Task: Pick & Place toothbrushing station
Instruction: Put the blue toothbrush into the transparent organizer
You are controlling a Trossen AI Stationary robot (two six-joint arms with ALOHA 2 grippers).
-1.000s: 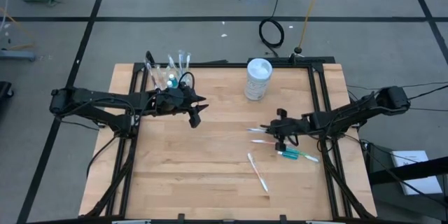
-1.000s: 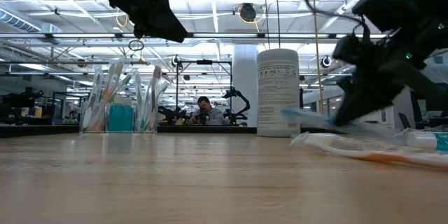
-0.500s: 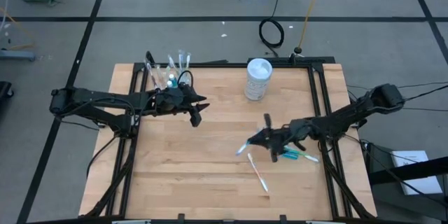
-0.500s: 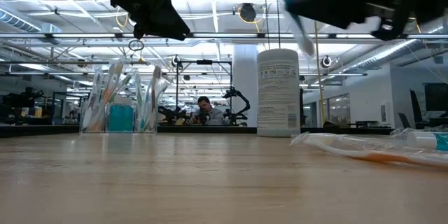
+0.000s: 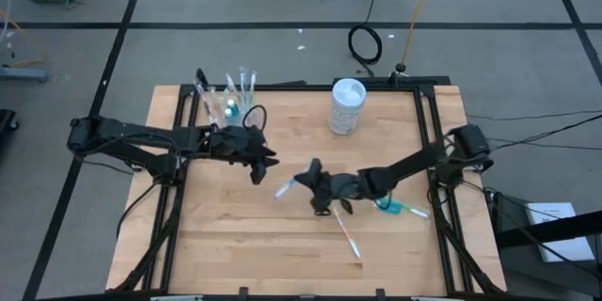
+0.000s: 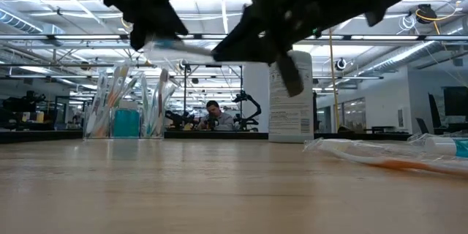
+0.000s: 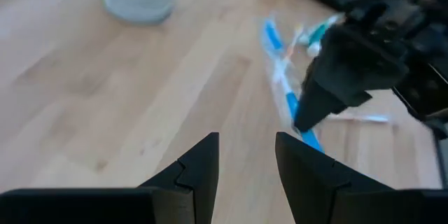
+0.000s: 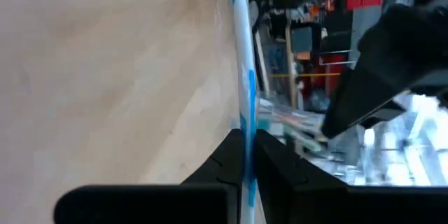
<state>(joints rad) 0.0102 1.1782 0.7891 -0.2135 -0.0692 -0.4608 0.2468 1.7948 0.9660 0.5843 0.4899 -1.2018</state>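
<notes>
Now the right hand (image 5: 303, 181) is over the middle of the counter (image 5: 226, 235), having swung there from the right side where it was working among the loose brushes a second ago. Its fingers are closed on a pale toothbrush (image 5: 284, 189) with blue accents, which pokes out toward the left arm; the right wrist view shows the brush (image 8: 243, 77) pinched between the two dark fingers. The left hand (image 5: 258, 171) hangs just beside it, jaws open with nothing between them, and has edged slightly toward the centre. From its wrist camera the offered brush (image 7: 283, 87) lies ahead of the open fingers (image 7: 198, 171).

That reads as a hand-over being set up, though the blur makes the exact gap between brush tip and left fingers hard to judge. The clear cup (image 5: 226, 103), already holding several brushes, stands at the counter's far left corner. More brushes (image 5: 346, 233) and a blue tube (image 5: 399, 209) lie on the right side, so a little of the task remains. The white container (image 5: 347, 105) stands at the back.
</notes>
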